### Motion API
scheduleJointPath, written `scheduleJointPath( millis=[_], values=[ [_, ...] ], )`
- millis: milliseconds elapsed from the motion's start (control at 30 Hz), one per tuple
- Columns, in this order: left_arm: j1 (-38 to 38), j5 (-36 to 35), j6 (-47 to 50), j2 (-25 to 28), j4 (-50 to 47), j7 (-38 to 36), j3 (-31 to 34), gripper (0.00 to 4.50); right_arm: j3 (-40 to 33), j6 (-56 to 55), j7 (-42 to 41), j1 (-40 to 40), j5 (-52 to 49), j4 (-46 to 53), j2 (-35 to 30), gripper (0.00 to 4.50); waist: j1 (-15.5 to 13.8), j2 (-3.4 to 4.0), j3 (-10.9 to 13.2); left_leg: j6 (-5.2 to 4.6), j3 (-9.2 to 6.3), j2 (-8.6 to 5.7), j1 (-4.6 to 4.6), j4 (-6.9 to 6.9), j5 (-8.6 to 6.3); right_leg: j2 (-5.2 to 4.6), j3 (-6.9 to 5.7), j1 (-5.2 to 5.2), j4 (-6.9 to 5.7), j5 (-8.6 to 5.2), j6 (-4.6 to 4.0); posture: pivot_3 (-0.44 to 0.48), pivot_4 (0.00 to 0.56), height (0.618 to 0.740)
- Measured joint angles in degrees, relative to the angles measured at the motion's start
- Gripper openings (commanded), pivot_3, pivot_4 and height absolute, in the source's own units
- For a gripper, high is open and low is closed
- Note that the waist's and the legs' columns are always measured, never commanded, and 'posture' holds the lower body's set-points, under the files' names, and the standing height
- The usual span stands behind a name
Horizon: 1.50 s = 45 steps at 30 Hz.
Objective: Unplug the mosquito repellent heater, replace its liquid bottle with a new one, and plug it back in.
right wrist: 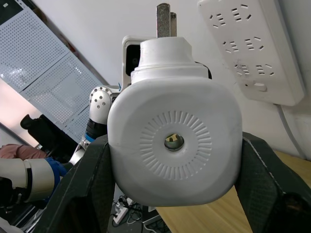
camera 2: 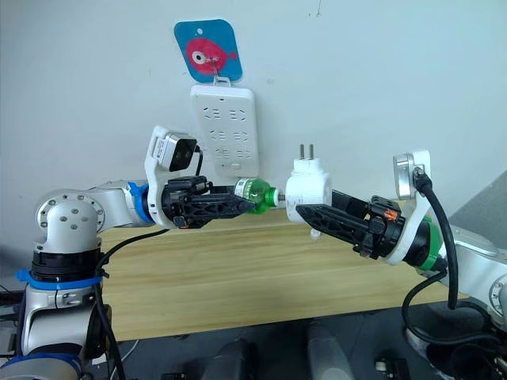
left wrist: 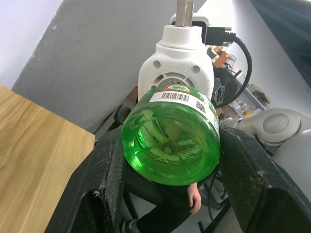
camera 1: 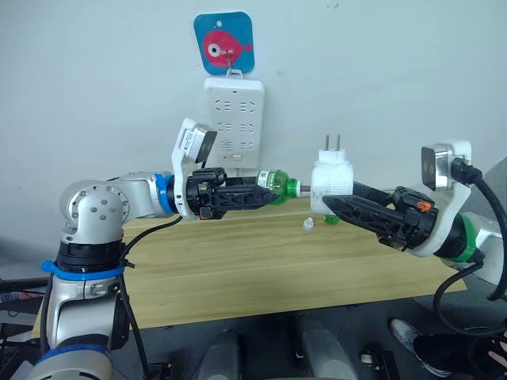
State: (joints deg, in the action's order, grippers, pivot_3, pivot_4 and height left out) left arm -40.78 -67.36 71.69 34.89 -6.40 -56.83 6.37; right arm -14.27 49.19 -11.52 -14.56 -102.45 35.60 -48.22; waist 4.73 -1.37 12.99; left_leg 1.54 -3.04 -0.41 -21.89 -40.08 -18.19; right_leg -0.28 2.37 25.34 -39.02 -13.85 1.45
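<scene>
My right gripper is shut on the white mosquito repellent heater, held in the air above the table with its prongs pointing up. My left gripper is shut on a green liquid bottle, lying sideways with its neck just short of the heater and only its wick reaching in. In the left wrist view the bottle's base faces the camera with the heater behind it. The right wrist view shows the heater's round vent face. Another small bottle and a cap lie on the table below the heater.
A long white power strip hangs on the wall under a blue fish hook, just above and behind the two grippers. The wooden table stretches below both arms. A person's shoe shows on the floor at right.
</scene>
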Motion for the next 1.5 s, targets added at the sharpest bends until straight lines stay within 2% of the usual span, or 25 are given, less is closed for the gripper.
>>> scheduleJointPath(
  millis=[267,1000,1267,1500],
  values=[
    [0.3,2.3,-1.8,0.0,0.0,-0.3,-1.5,2.44,0.6,0.0,-1.0,0.0,0.5,0.2,-0.8,2.95,0.0,0.0,0.0,0.0,-0.01,0.0,0.0,-0.02,0.0,0.0,0.0,-0.01,0.0,0.0,-0.01,-0.118,0.144,0.74],
    [0.8,1.7,0.3,0.7,0.0,-1.6,-1.4,2.44,2.4,-0.1,-2.7,-0.1,4.8,1.1,-0.9,2.95,0.0,0.02,-0.8,-0.09,0.0,0.0,0.08,-0.04,-0.04,0.01,0.0,-0.06,-0.02,0.01,-0.02,-0.119,0.143,0.74],
    [1.9,0.7,0.2,-1.9,-0.3,0.0,-1.4,2.44,5.1,-0.6,-0.9,-2.1,5.8,1.4,0.3,2.95,0.0,0.02,-0.9,-0.07,-0.01,0.0,0.08,-0.08,-0.04,0.01,0.0,-0.06,-0.05,0.03,-0.04,-0.119,0.143,0.74],
    [2.0,0.7,0.2,-2.0,-0.3,1.0,-0.7,2.44,6.2,-1.3,-0.5,-2.9,7.3,1.4,1.1,2.95,0.0,0.03,-0.9,-0.08,0.01,0.01,0.08,-0.1,-0.04,0.01,0.02,-0.06,-0.06,0.05,-0.06,-0.119,0.146,0.74]
  ],
)
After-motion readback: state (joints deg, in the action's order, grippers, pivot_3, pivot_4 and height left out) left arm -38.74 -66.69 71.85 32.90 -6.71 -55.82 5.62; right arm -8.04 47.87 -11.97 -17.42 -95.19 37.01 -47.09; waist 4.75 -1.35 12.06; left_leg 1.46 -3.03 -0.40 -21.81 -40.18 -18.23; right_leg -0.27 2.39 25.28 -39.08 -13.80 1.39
